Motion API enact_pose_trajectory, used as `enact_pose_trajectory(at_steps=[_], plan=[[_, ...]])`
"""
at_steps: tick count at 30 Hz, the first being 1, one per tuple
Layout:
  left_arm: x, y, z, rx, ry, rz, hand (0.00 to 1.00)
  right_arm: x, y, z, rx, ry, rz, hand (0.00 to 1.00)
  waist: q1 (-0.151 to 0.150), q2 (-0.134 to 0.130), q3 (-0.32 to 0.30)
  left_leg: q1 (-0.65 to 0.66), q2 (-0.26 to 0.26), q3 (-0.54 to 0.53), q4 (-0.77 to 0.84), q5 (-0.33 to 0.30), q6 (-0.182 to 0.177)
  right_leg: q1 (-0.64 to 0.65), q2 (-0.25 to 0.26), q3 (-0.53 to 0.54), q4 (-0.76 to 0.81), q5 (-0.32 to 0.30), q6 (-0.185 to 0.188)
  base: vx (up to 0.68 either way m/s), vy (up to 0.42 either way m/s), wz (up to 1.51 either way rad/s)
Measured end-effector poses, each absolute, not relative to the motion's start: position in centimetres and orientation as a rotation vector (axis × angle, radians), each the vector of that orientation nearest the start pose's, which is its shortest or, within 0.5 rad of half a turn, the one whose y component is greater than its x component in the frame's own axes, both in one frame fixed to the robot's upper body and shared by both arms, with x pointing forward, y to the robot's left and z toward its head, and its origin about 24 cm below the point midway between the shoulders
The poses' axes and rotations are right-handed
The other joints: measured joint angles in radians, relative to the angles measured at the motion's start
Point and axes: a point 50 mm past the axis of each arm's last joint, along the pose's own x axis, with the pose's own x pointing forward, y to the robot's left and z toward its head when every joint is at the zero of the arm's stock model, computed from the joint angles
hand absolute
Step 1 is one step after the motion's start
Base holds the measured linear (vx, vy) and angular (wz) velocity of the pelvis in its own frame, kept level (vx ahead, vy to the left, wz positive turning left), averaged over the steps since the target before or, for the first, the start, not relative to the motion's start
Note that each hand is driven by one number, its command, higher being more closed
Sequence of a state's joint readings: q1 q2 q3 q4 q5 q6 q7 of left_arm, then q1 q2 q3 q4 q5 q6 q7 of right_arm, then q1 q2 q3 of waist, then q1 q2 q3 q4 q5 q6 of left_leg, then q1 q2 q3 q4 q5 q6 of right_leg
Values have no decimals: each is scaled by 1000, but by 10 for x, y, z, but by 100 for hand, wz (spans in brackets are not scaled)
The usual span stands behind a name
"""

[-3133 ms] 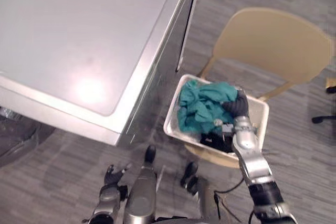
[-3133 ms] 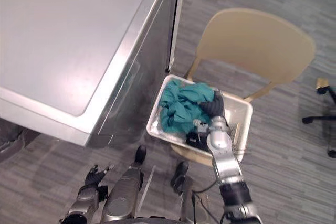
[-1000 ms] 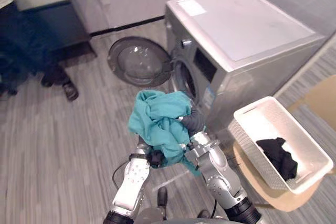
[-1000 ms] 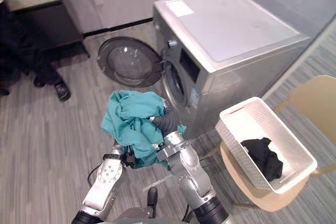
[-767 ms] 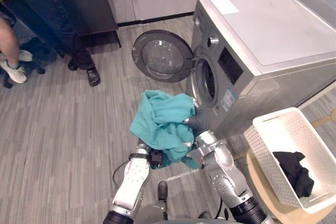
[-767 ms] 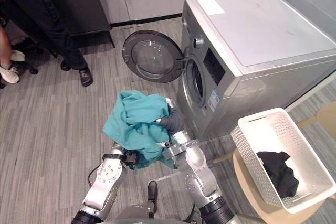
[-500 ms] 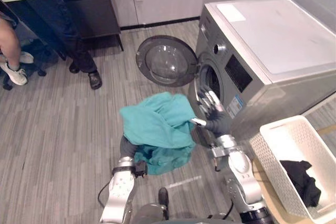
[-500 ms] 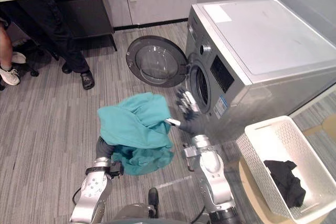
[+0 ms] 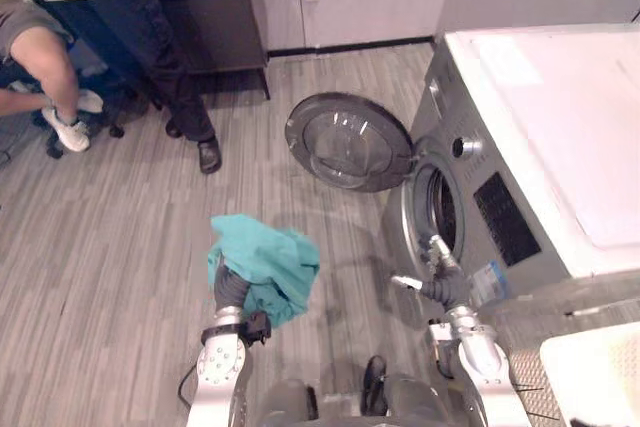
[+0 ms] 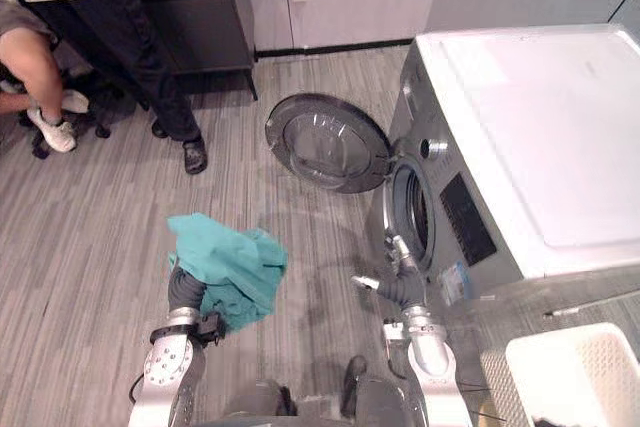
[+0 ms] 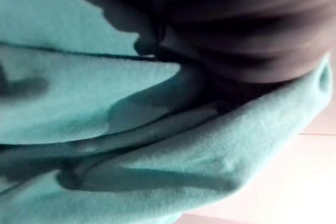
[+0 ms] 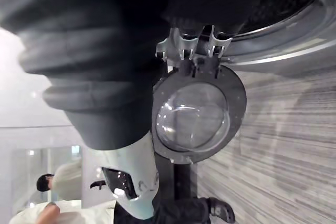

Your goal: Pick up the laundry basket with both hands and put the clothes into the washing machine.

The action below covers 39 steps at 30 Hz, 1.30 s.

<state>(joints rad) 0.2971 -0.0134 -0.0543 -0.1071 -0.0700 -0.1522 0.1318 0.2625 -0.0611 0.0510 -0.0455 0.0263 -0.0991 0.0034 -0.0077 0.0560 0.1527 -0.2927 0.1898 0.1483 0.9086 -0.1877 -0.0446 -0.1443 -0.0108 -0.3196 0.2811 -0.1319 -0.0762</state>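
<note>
**Washing machine** [image 9: 560, 127]: stood at the robot's front right. Its round door [image 9: 348, 142] was swung wide toward the robot's left, and the drum opening [image 9: 438, 209] faced the same way.

**Teal garment** [image 9: 262, 265]: bunched, draped over the left hand [image 9: 228, 294] and held clear of the floor. It lay well apart from the drum opening and to that opening's left. A move to load it would, by this layout, have to run rightward and somewhat forward.

**Laundry basket** [image 10: 580, 372]: white, at the lower right, beside the machine.

**Left hand:** the cloth covered it in the head views and in its own wrist view, so its grip could not be told.

**Right hand** [image 9: 447, 285]: hung just in front of the opening with fingers straight and spread, holding nothing. It was the nearer hand to the drum, though the garment was with the left.
</note>
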Motion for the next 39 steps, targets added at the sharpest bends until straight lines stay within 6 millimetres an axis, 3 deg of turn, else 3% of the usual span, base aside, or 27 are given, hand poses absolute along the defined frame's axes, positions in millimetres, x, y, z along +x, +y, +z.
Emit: enact_pose_trajectory(at_steps=[2, 4, 7, 8, 9, 10, 11, 12, 15, 17, 18, 20, 22, 23, 25, 29, 30, 32, 33, 34, 35, 36, 37, 38, 39], plan=[[196, 149, 21, -99, 17, 128, 100, 196, -165, -1, -29, 137, -33, 0, 17, -21, 9, -48, 56, 55, 71, -18, 28, 89, 7, 22, -51, -8, -1, 452, -120, -28], [200, 143, 26, -111, -6, 99, 100, 194, -174, -10, -33, 179, -82, 0, 26, -28, 14, -86, 61, 46, -2, -29, 23, 131, 1, 36, -83, -8, -1, 411, -31, -26], [204, 140, 29, -120, -21, 90, 100, 189, -182, -31, -31, 287, -125, 0, 25, -33, 19, -95, 6, -22, -253, -31, 5, 185, -27, 52, -93, -17, 13, 330, 107, -22], [204, 138, 31, -122, -27, 81, 100, 185, -186, -42, -35, 339, -143, 0, 26, -33, 17, -77, -49, -99, -410, -4, -24, 205, -44, 62, -87, -35, 43, 324, 204, -33], [204, 136, 33, -125, -34, 73, 100, 179, -189, -51, -48, 386, -158, 0, 33, -15, 7, -47, -67, -167, -558, 111, -26, 217, -41, 89, -72, -71, 99, 414, 307, -51], [203, 135, 34, -128, -36, 72, 100, 178, -191, -53, -60, 401, -160, 0, 42, 7, -6, -39, -59, -189, -589, 197, -22, 222, -32, 106, -65, -100, 123, 389, 318, -63], [205, 135, 33, -110, -30, 56, 100, 173, -188, -65, -45, 461, -176, 0, 44, -36, -6, -42, -80, -158, -533, 178, -28, 228, -70, 134, -42, -154, 149, 325, 267, -56], [207, 134, 34, -97, -34, 41, 100, 169, -184, -70, -29, 484, -180, 0, 46, -52, -11, -32, -94, -134, -521, 138, -6, 216, -101, 151, -13, -154, 151, 225, 181, -44], [205, 135, 32, -87, -22, 33, 100, 167, -178, -78, -13, 521, -172, 0, 49, -72, -11, 5, -104, -56, -503, 86, 24, 183, -138, 213, 55, -147, 163, 222, 233, -70], [204, 137, 31, -65, -13, 21, 100, 164, -174, -94, -33, 606, -153, 0, 48, -83, -10, 76, -94, 51, -533, 50, 39, 127, -176, 235, 144, -115, 199, 120, 206, -124], [204, 138, 29, -58, -8, 17, 100, 164, -174, -99, -39, 634, -148, 0, 47, -84, -10, 96, -89, 81, -550, 46, 38, 108, -187, 223, 165, -102, 197, 53, 159, -165], [203, 142, 22, -38, 24, 11, 100, 158, -175, -114, -56, 727, -137, 0, 41, -85, -14, 165, -80, 177, -633, 46, 37, 56, -235, 80, 206, -58, 183, 38, 111, -144], [203, 151, 16, -23, 51, 40, 100, 157, -176, -122, -68, 780, -132, 0, 18, -86, -15, 201, -61, 268, -692, 53, 28, 29, -276, -161, 192, -52, 153, 63, 50, -135], [203, 155, 13, -17, 66, 54, 100, 152, -178, -127, -84, 811, -131, 0, 14, -90, -17, 218, -50, 314, -708, 58, 20, 23, -276, -285, 164, -51, 126, 83, 21, -127], [204, 156, 9, -15, 84, 55, 100, 144, -185, -132, -106, 855, -147, 0, -6, -93, -18, 232, -45, 349, -709, 60, 16, 15, -255, -347, 115, -65, 104, 153, -77, -79], [205, 158, 2, -6, 117, 58, 100, 131, -198, -137, -116, 902, -182, 0, -29, -86, -15, 249, 24, 354, -586, 39, 4, 58, -182, -253, 62, -65, 103, 202, -223, -75], [205, 157, 1, -9, 122, 50, 100, 125, -200, -139, -116, 919, -191, 0, -29, -81, -10, 246, 82, 363, -457, 21, 16, 108, -139, -228, 16, -65, 103, 163, -211, -91], [203, 158, -2, -9, 137, 51, 100, 121, -204, -140, -123, 931, -199, 0, -1, -68, -4, 217, 162, 341, -245, 27, 36, 166, -86, -166, -40, -66, 99, 127, -114, -120], [202, 158, -6, -12, 155, 53, 100, 125, -210, -138, -135, 917, -212, 0, 12, -54, 4, 139, 177, 221, -93, -17, 47, 192, -60, -100, -70, -75, 86, 171, -3, -120], [202, 157, -7, -14, 159, 53, 100, 127, -214, -136, -140, 912, -232, 0, 16, -46, 8, 106, 160, 168, -69, -53, 34, 191, -60, -76, -73, -75, 86, 220, 81, -127], [203, 157, -8, -14, 163, 52, 100, 127, -219, -135, -129, 909, -269, 0, 19, -45, 19, 52, 108, 82, -73, -100, 16, 191, -70, -42, -72, -74, 87, 172, 130, -95], [202, 158, -9, -13, 169, 58, 100, 128, -220, -135, -118, 907, -284, 0, 24, -58, 28, 6, 41, -5, -154, -115, 8, 192, -88, -11, -63, -73, 90, 210, 177, -86], [202, 159, -10, -12, 173, 64, 100, 124, -220, -137, -117, 922, -291, 0, 25, -61, 31, -1, 12, -42, -215, -110, 4, 192, -95, -3, -53, -74, 95, 176, 174, -67], [200, 160, -11, -13, 180, 66, 100, 121, -223, -138, -120, 934, -304, 0, 27, -53, 31, -3, -17, -97, -332, -71, -4, 192, -95, 3, -33, -80, 107, 147, 172, -46], [200, 159, -11, -16, 181, 70, 100, 120, -225, -138, -122, 934, -313, 0, 30, -32, 26, 11, -20, -126, -412, 29, 2, 192, -84, 17, -18, -92, 127, 168, 191, -59]])
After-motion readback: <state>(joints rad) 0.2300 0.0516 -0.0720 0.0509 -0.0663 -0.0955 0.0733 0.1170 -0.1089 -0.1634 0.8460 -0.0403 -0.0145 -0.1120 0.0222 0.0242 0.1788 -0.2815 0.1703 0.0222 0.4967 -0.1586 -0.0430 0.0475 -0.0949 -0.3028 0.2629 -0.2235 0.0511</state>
